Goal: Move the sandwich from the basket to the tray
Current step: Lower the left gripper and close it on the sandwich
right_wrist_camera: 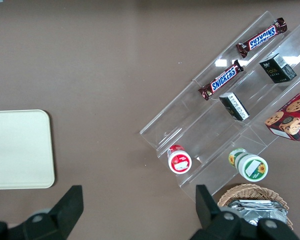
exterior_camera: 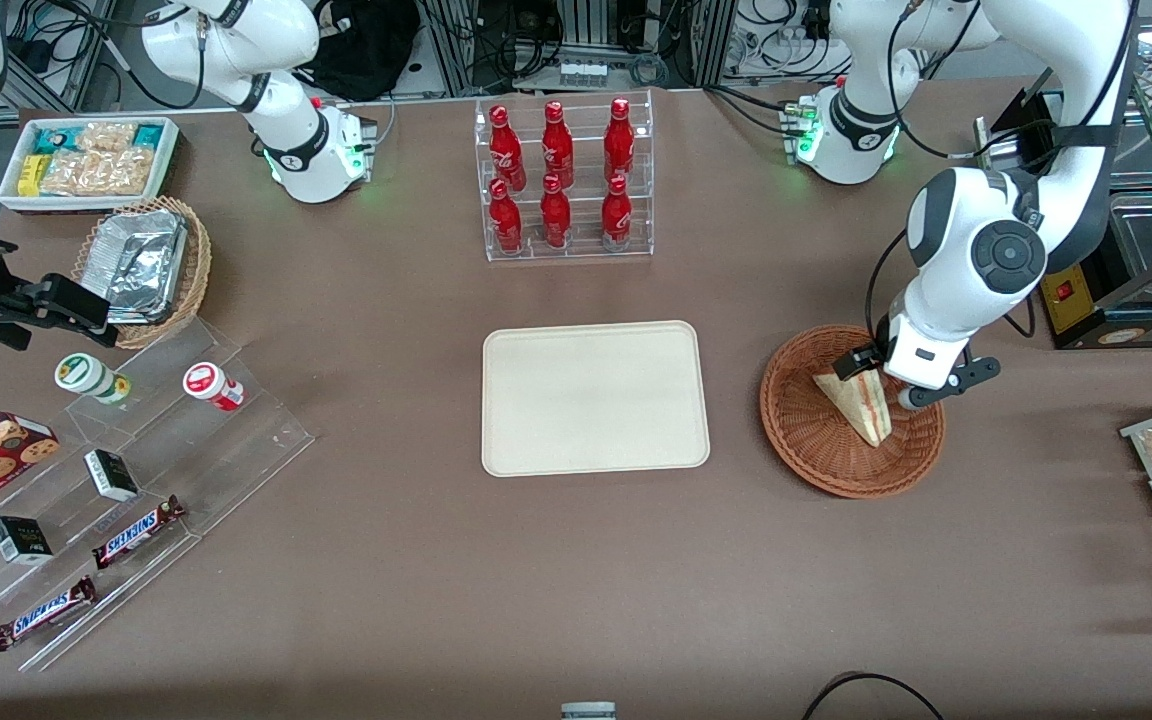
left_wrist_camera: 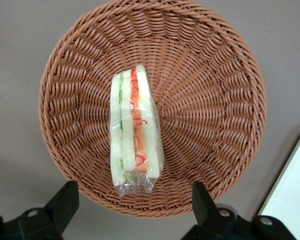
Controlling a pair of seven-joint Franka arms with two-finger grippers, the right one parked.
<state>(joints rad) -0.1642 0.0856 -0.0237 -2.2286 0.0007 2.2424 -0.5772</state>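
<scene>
Left wrist view: gripper (left_wrist_camera: pixel 132 200) spread wide above the sandwich (left_wrist_camera: pixel 135 131).
It lies in the basket (left_wrist_camera: pixel 215 90), beside the tray (exterior_camera: pixel 596 398).

red bottles (exterior_camera: pixel 561 180) in rack, Snickers bars (exterior_camera: pixel 139 531)

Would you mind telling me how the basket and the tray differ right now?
The basket is round, reddish-brown woven wicker; the tray is rectangular, smooth and cream. The basket holds the sandwich, with the open gripper hovering above it; the tray holds nothing. Both are shallow and sit on the table.
</scene>
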